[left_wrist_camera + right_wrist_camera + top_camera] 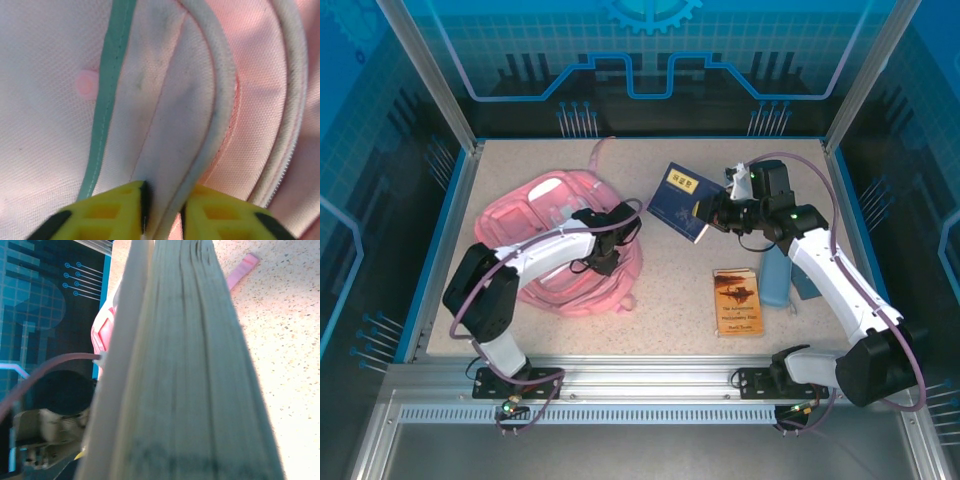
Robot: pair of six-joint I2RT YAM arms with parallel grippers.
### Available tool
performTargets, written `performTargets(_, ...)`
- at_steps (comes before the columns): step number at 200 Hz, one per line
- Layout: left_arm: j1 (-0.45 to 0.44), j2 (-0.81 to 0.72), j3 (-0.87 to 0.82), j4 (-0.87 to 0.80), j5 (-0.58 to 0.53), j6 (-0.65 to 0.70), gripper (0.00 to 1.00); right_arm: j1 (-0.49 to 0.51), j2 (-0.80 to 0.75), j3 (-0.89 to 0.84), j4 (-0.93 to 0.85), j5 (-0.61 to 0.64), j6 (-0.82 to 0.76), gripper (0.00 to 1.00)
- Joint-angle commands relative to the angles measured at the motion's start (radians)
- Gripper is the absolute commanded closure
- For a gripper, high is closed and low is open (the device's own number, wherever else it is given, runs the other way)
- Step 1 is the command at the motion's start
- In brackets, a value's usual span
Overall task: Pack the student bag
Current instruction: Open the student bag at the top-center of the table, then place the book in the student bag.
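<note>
- While the top view places the student bag (550, 215) flat on the left half of the table (665, 290), the left wrist view goes close on its cloth: a whitish panel, a teal stripe (107, 100), piping and a zip edge.
- Left gripper (612, 238): its yellow fingers (112, 212) pinch a fold of the bag's fabric. The arm bends at the elbow and reaches across the bag.
- Right gripper (708, 215): clamped on a tilted blue book (680, 195), just right of the bag. Its wrist view shows the page edges up close.
- Brown book (737, 300): flat beside the right arm.
</note>
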Motion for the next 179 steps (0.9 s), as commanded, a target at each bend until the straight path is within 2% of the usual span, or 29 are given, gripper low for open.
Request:
performTargets(1, 0.004, -0.128, 0.028, 0.013, -0.024, -0.030, 0.82, -0.044, -0.048, 0.008, -0.037, -0.008, -0.047, 0.94)
performTargets(30, 0.004, -0.209, 0.071, 0.020, -0.013, -0.034, 0.87, -0.080, -0.091, -0.025, -0.058, -0.021, -0.064, 0.94)
performTargets(82, 0.004, -0.314, 0.186, 0.122, -0.019, -0.048, 0.90, -0.055, -0.091, -0.114, 0.009, -0.155, -0.036, 0.94)
performTargets(141, 0.005, -0.339, 0.260, 0.245, 0.027, -0.070, 0.90, 0.086, 0.011, -0.146, 0.159, -0.225, 0.041, 0.93)
performTargets(179, 0.004, -0.351, 0.245, 0.285, 0.059, -0.112, 0.90, 0.186, 0.149, -0.134, 0.352, -0.177, 0.194, 0.94)
